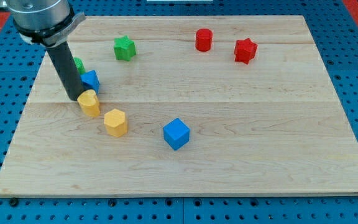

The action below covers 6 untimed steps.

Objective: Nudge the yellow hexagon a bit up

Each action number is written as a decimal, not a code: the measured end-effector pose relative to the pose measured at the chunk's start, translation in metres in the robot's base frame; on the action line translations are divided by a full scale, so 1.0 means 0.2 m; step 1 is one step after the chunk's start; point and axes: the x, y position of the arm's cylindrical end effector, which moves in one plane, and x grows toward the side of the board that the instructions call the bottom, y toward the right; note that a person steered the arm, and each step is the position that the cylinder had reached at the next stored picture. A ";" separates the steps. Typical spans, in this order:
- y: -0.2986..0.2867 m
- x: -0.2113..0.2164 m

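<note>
The yellow hexagon [115,122] sat left of centre on the wooden board [278,149], a squat six-sided block. The rod's tip [73,98], which has no fingers, stood at the frame's left, apparently touching another yellow block [89,103].

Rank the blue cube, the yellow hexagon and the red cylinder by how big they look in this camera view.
1. blue cube, largest.
2. yellow hexagon, only slightly smaller.
3. red cylinder, smallest.
The cylinder sits farther toward the view's top, so distance may shrink it; real sizes may match.
</note>
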 end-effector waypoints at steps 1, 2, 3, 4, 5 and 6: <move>-0.04 0.16; 0.15 0.19; 0.20 0.35; 0.29 0.45; 0.53 0.41; 0.72 0.40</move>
